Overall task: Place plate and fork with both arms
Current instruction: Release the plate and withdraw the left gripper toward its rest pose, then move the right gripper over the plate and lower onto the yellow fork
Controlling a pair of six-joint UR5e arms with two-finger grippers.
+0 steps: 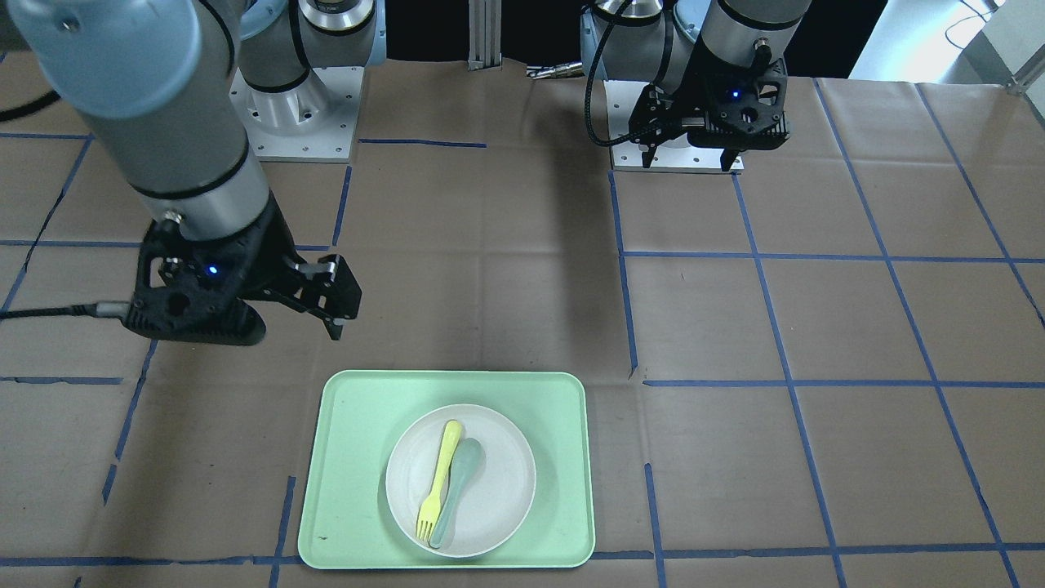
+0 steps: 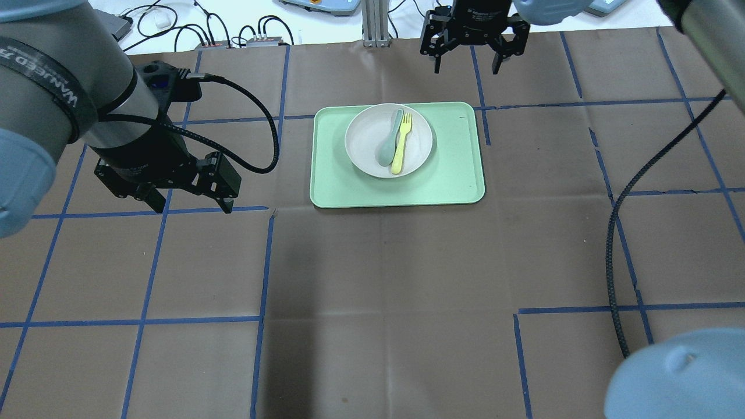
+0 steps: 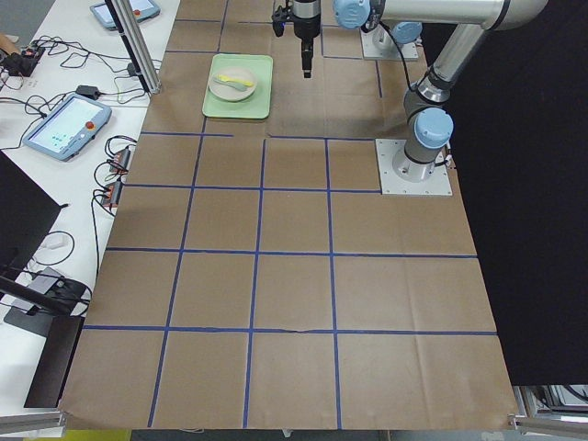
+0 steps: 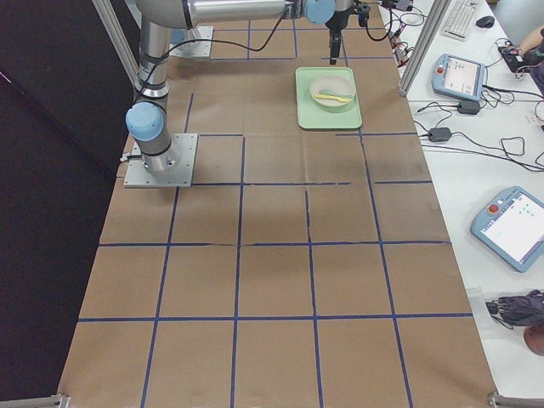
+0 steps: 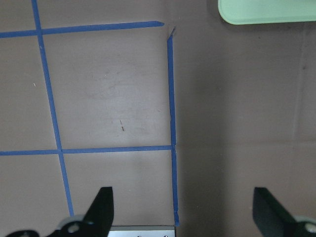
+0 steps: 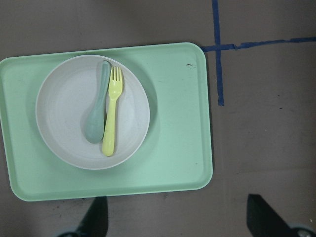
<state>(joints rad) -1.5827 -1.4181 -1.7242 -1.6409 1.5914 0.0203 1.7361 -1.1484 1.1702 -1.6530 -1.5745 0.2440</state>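
The off-white plate (image 1: 502,453) sits in the middle of a mint-green tray (image 1: 351,474). The pale-yellow fork (image 1: 441,469) lies in the plate, beside a grey-green spoon (image 1: 460,482). My right gripper (image 2: 467,67) is open and empty, raised near the tray's far side. Its wrist view looks straight down on the plate (image 6: 64,113) and fork (image 6: 111,118). My left gripper (image 2: 192,208) is open and empty, above bare table to the left of the tray. Its wrist view shows only a corner of the tray (image 5: 266,12).
Brown paper with a blue tape grid (image 2: 262,262) covers the table. A black cable (image 2: 611,233) hangs along the right arm. Both arm bases (image 1: 678,155) stand at the robot's edge. Pendants and cables lie on the side bench (image 3: 60,124).
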